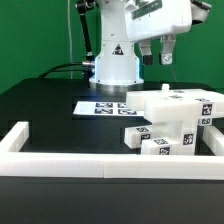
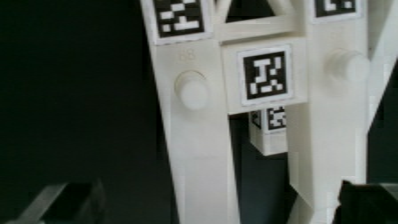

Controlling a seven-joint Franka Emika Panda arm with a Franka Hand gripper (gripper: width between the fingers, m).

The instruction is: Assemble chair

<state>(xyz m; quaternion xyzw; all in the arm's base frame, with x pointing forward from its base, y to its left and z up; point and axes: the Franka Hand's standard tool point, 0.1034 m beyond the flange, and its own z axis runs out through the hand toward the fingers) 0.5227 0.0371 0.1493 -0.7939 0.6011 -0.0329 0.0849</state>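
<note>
The chair's white parts [image 1: 170, 120] are joined together at the exterior view's right, each carrying small black-and-white tags. The chair's back [image 1: 178, 100] lies on top and its shorter legs stick out below it. My gripper [image 1: 158, 55] hangs open some way above the chair and touches nothing. In the wrist view two long white bars [image 2: 199, 120] with tags run between my dark fingertips [image 2: 45, 205], which stand wide apart. The gripper [image 2: 205, 208] holds nothing.
The marker board [image 1: 100, 106] lies flat on the black table in front of the robot's white base [image 1: 113, 62]. A low white border rail [image 1: 70, 160] runs along the front and turns up the exterior view's left side.
</note>
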